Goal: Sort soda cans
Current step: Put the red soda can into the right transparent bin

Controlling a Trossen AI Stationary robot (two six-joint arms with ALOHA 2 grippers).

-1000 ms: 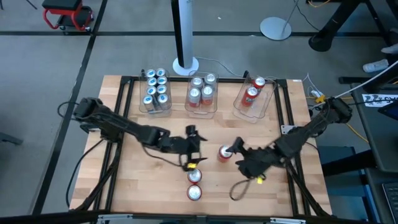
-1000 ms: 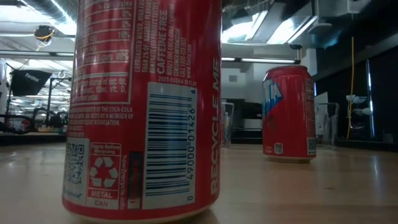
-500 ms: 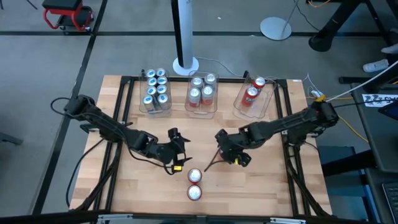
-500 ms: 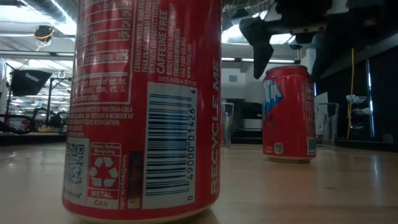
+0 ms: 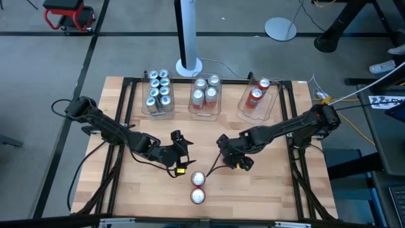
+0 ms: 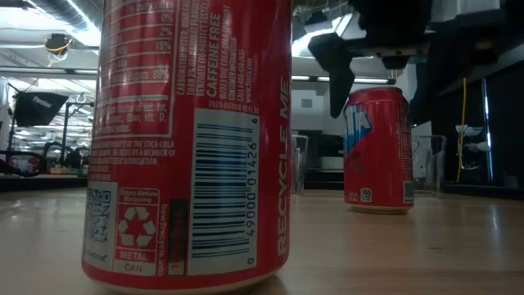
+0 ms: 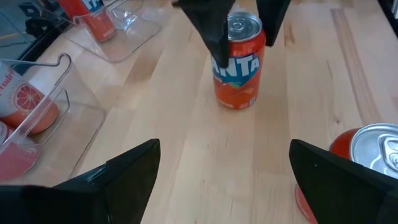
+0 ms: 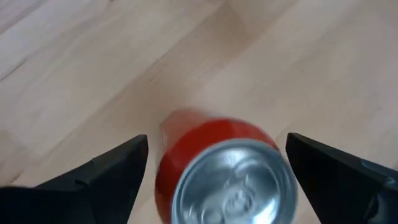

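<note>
Your right gripper (image 6: 378,78) hangs, jaws apart, over the upright Fanta can (image 7: 237,61); your left gripper (image 5: 180,140), jaws apart, waits at its 9 o'clock

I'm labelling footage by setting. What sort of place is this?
Probably a robotics lab or workshop: a wooden table on a black frame, grey floor with a round stand base, and ceiling ducts and strip lights in the low view.

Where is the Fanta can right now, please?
In the high view the Fanta can is hidden beneath the open right gripper at mid-table, right of centre; the low view shows it upright on the wood, behind the near red can.
</note>
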